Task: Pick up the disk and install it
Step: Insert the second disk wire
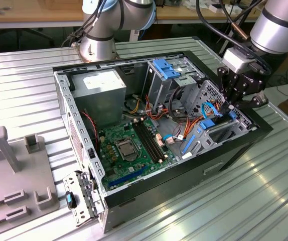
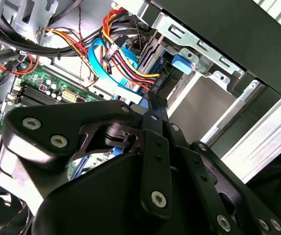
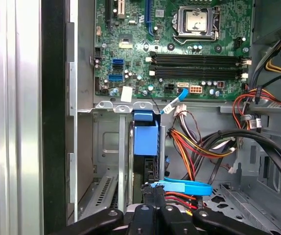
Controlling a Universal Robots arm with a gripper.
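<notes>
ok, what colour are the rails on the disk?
Bright blue, clearest in the first wrist view on the disk, just ahead of the gripper.

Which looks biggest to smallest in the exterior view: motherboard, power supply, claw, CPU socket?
1. Motherboard
2. Power supply
3. Claw, though it may sit nearer the camera, so unsure against the power supply
4. CPU socket

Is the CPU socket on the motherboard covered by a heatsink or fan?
No. In the first wrist view the CPU socket on the green motherboard lies bare, its metal frame exposed with nothing mounted over it.
</notes>
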